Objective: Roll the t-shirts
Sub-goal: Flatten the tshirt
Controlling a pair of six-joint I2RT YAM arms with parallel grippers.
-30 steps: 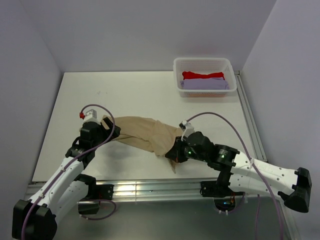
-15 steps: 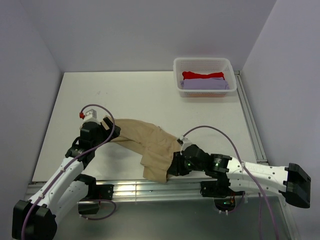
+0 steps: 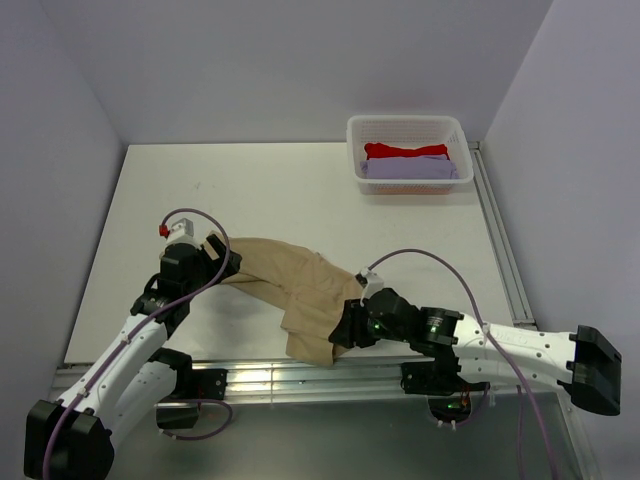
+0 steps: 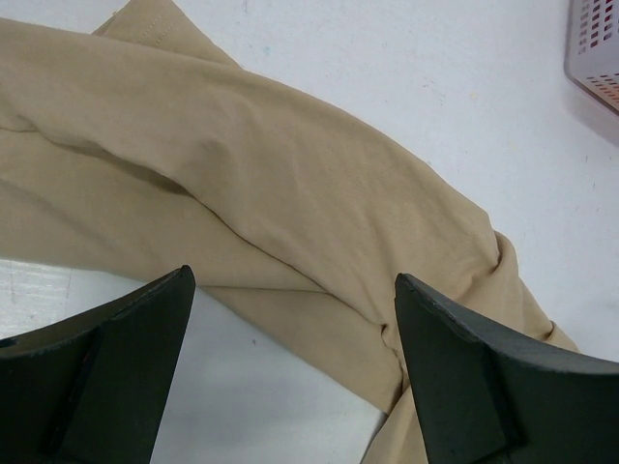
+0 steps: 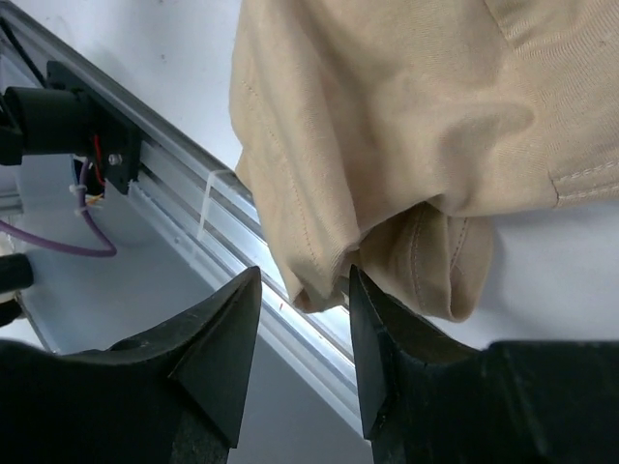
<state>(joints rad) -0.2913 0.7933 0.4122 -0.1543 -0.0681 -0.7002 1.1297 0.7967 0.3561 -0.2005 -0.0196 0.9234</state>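
A tan-beige t-shirt [image 3: 290, 280] lies bunched in a long band across the near half of the table, its lower end draped at the front edge. My left gripper [image 3: 213, 250] stands open over its left end; in the left wrist view the cloth [image 4: 290, 184] spreads ahead of the wide jaws [image 4: 290, 280]. My right gripper [image 3: 340, 325] is at the shirt's near-right end, jaws apart. In the right wrist view a hem corner [image 5: 319, 280] hangs loose between the tips [image 5: 305, 275]. Red [image 3: 405, 151] and lavender [image 3: 408, 170] t-shirts lie in the basket.
The white lattice basket [image 3: 405, 124] stands at the back right corner. An aluminium rail [image 3: 300, 375] runs along the table's front edge, directly under the shirt's hanging end [image 5: 193, 222]. Another rail [image 3: 497, 230] borders the right side. Purple cables loop over both arms.
The right gripper carried the shirt's end down towards the front edge, then opened its jaws and let the cloth go. The left arm stayed still.
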